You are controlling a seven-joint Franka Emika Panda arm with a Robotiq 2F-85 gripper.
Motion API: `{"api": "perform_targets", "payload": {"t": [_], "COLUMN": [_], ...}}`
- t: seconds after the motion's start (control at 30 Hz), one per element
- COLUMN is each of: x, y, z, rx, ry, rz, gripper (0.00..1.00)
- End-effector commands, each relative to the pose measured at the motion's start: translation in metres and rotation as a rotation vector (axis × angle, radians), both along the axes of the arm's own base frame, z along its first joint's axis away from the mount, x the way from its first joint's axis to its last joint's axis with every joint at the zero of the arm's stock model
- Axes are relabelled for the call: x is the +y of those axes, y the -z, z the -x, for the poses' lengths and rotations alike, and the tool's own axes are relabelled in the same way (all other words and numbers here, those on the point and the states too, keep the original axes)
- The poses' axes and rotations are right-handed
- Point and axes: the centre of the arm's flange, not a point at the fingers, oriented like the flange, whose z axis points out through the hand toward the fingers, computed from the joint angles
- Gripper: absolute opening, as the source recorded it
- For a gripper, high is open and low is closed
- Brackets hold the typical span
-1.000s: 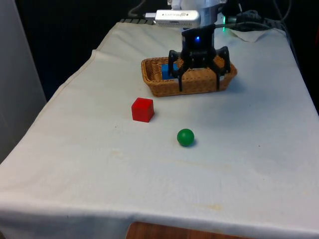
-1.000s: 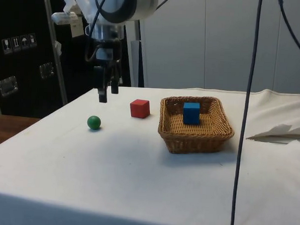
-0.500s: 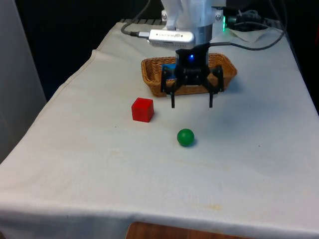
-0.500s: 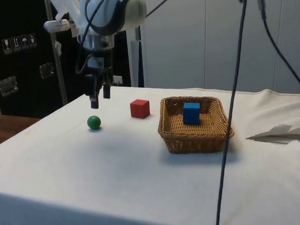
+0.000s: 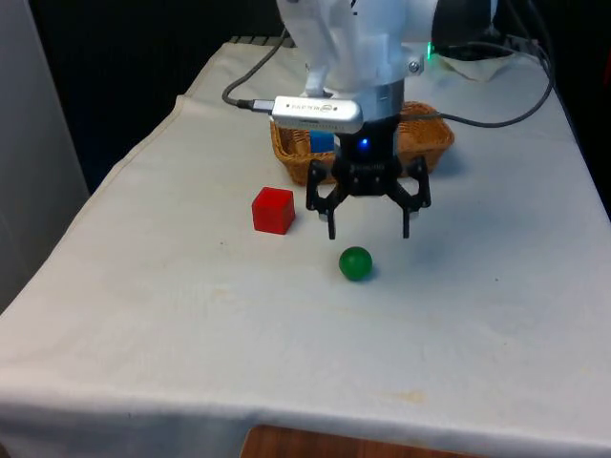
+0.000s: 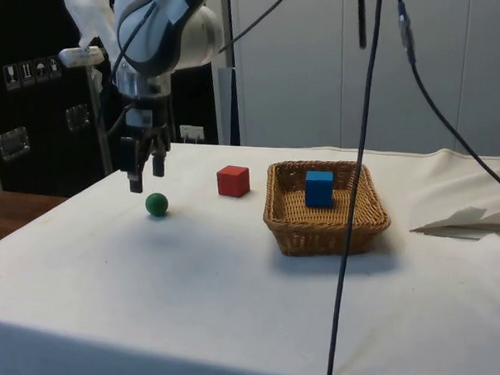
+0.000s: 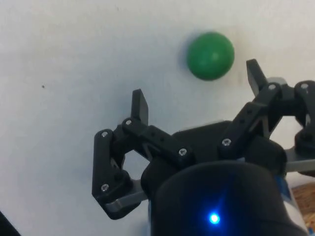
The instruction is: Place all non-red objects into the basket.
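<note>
A white cloth (image 5: 172,315) covers the table, smooth in the middle and lightly creased toward its edges, with black curtains behind it in the front view and dark cabinets at one end in the side view. Near the middle of the cloth lies a small green ball (image 5: 355,263), resting on the fabric and touched by nothing; being round, it has no long axis and points no particular way. The black gripper (image 5: 368,233) hangs in the air just above the ball and slightly toward the basket side of it, its two fingers pointing straight down and spread wide apart with nothing between them. In the side view the gripper (image 6: 146,175) sits a little above and beside the ball (image 6: 156,203), clearly off the cloth. From the wrist view the ball (image 7: 210,55) lies just ahead of the spread fingertips (image 7: 140,104), nearer one finger than the other rather than centred in the gap. A red cube (image 5: 273,210) sits flat on the cloth toward the front view's left of the ball, near it but apart, with one corner edge turned toward the front camera. Behind the gripper stands a shallow woven basket (image 6: 327,228) of light brown wicker, roughly rectangular, its long side running across the front view. Inside it a blue cube (image 6: 319,188) rests on the basket floor, close to the wall nearest the red cube (image 6: 233,180).
</note>
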Motion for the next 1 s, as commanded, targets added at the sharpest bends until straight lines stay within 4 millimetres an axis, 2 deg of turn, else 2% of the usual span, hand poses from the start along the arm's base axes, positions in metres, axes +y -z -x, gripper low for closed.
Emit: {"api": "perform_targets", "payload": {"t": [0.0, 0.3, 0.6, 0.97], "x": [-0.002, -0.019, -0.037, -0.043], "y": [0.003, 0.016, 0.018, 0.022], "z": [-0.003, -0.016, -0.023, -0.023], "rx": [0.005, 0.006, 0.022, 0.049], "ry": [-0.001, 0.004, 0.008, 0.012], "rz": [-0.017, -0.036, -0.025, -0.018], "gripper": [1.00, 1.00, 1.00, 1.00]}}
